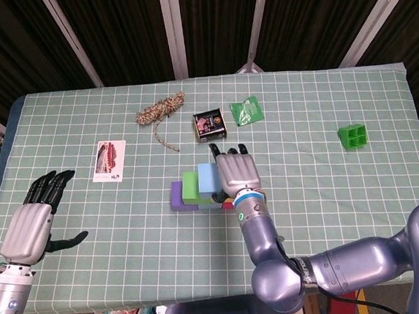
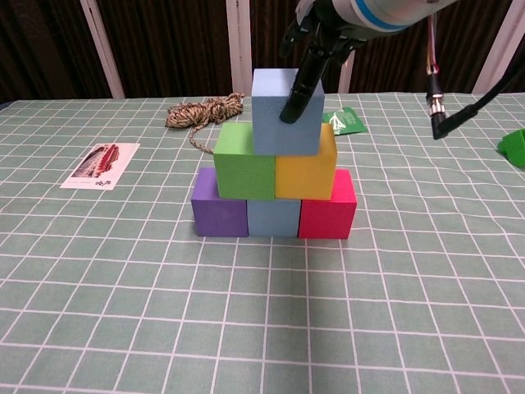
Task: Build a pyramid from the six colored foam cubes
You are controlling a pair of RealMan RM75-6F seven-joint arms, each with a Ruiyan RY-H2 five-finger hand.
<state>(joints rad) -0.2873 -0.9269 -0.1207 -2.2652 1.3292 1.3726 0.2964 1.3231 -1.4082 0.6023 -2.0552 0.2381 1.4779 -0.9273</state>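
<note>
A foam pyramid stands mid-table. Its bottom row is a purple cube (image 2: 220, 213), a light blue cube (image 2: 273, 220) and a pink cube (image 2: 328, 215). On them sit a green cube (image 2: 244, 171) and a yellow cube (image 2: 305, 174), with a second light blue cube (image 2: 275, 123) on top. My right hand (image 2: 320, 33) reaches down over the top cube, its thumb lying on the front face; its other fingers are hidden behind. In the head view this right hand (image 1: 238, 171) covers the stack's right side. My left hand (image 1: 26, 228) hovers far left, fingers spread, holding nothing.
A coil of twine (image 1: 160, 110) and a printed card (image 1: 109, 160) lie at the back left. A black box (image 1: 209, 125) and a green packet (image 1: 246, 111) sit just behind the stack. A small green tray (image 1: 353, 136) is far right.
</note>
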